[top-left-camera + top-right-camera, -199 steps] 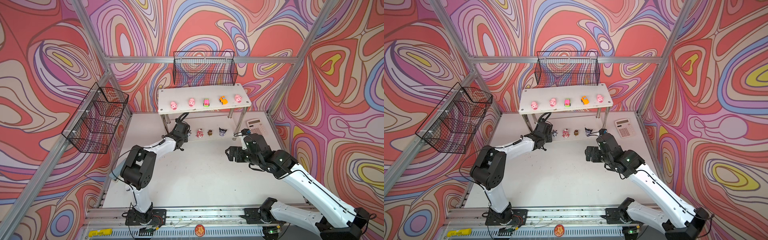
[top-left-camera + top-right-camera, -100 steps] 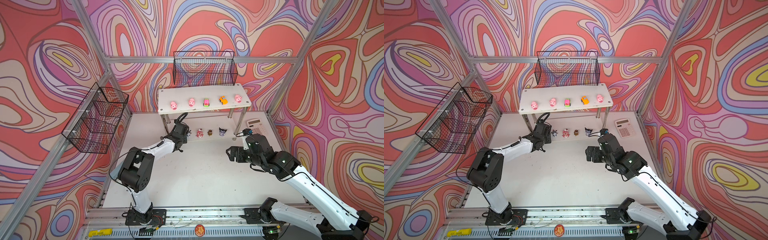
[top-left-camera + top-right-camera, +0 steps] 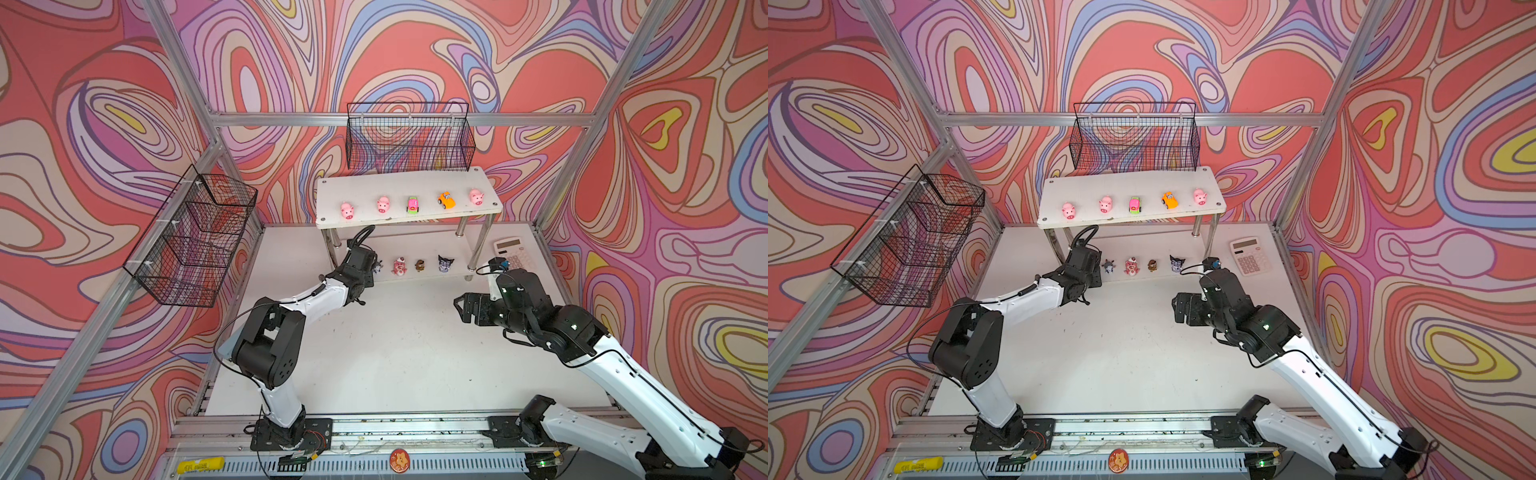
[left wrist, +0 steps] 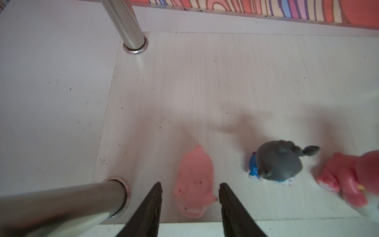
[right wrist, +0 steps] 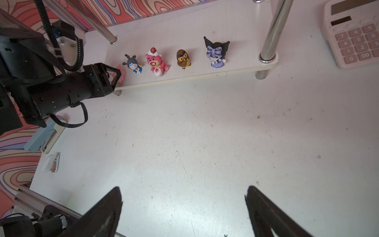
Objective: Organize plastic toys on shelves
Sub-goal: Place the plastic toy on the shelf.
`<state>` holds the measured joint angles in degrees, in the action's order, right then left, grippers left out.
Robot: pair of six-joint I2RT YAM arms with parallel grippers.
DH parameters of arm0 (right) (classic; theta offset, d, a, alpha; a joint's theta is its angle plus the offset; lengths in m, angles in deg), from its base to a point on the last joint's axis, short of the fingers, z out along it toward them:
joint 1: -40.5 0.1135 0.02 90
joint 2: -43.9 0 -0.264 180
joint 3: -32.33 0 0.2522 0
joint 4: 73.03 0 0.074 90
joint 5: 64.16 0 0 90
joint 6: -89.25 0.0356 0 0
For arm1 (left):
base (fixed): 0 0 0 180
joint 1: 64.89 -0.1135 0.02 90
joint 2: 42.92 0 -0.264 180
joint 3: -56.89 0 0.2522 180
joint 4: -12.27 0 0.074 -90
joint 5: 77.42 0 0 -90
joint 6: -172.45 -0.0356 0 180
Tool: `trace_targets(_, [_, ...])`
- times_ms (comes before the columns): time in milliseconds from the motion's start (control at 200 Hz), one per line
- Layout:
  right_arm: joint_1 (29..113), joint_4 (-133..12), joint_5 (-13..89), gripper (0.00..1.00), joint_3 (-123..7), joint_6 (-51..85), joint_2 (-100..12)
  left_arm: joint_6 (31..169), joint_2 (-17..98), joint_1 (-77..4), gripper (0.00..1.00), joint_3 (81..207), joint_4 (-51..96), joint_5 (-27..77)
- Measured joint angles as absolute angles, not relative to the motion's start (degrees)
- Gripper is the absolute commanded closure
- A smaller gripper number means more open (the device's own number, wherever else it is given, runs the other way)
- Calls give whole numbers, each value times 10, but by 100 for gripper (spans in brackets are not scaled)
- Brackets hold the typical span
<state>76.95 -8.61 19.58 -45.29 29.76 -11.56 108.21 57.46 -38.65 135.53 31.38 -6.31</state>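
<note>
The shelves are two white boards on chrome legs, a top board [image 3: 415, 183] and a lower board [image 3: 419, 277]. On top stand three pink pigs [image 3: 347, 210] [image 3: 383, 204] [image 3: 476, 196], a pink-green car [image 3: 412, 204] and an orange car [image 3: 446, 200]. The lower board holds a grey figure [image 5: 133, 63], a pink bear [image 5: 156, 62], a brown figure [image 5: 183, 58] and a dark horned figure [image 5: 216, 51]. A fourth pig [image 4: 194, 180] lies at the lower board's left end. My left gripper [image 4: 189, 185] is open around that pig, with a gap on each side. My right gripper [image 5: 183, 192] hangs open over bare table.
A chrome leg [image 4: 67, 201] stands close beside a left finger. A pink-keyed calculator [image 3: 513, 253] lies right of the shelves. Black wire baskets hang on the back wall [image 3: 409, 137] and left wall [image 3: 191, 237]. A grey stapler [image 5: 44, 137] lies by the left arm.
The left arm's elbow has shifted slightly while its gripper stays at the lower board's left end. The right arm has hardly moved.
</note>
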Motion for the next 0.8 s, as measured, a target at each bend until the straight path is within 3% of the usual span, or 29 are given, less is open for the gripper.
trace_targets(801, [769,-87,214,2,-436,295,-102,1102,478,-331,49,1294,333,-88])
